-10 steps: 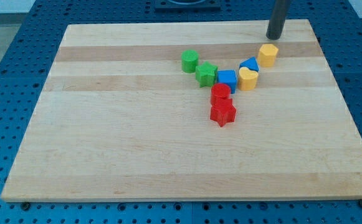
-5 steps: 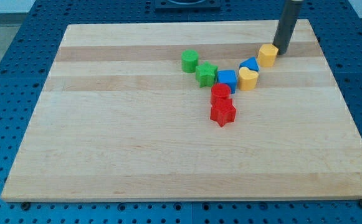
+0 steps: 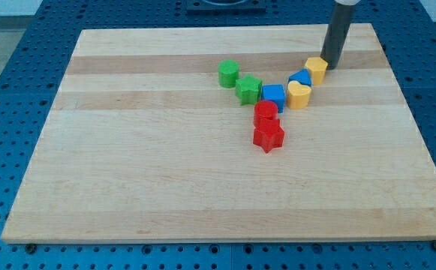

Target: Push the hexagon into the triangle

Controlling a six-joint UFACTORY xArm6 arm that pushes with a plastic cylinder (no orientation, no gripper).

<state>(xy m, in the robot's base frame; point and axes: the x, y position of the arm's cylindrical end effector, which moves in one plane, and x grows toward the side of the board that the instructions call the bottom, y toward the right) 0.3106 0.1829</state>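
Wooden surface (image 3: 202,187) on blue pegboard. Rod comes down from view's top, upper part cut off; no pincer on this arm, only my tip (image 3: 329,66), against the yellow hexagon's (image 3: 316,70) right side. Hexagon sits upper right, touching blue triangle (image 3: 301,77); no clear long axis or facing. Yellow heart (image 3: 299,95) partly hides triangle. Blue cube (image 3: 273,96), green star (image 3: 248,88), green cylinder (image 3: 229,73), red blocks (image 3: 267,126) trail leftward and down.

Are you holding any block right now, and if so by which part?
Nothing is held; I have only a rod. My tip is against the yellow hexagon on its side toward the view's right, and the hexagon sits against the blue triangle.
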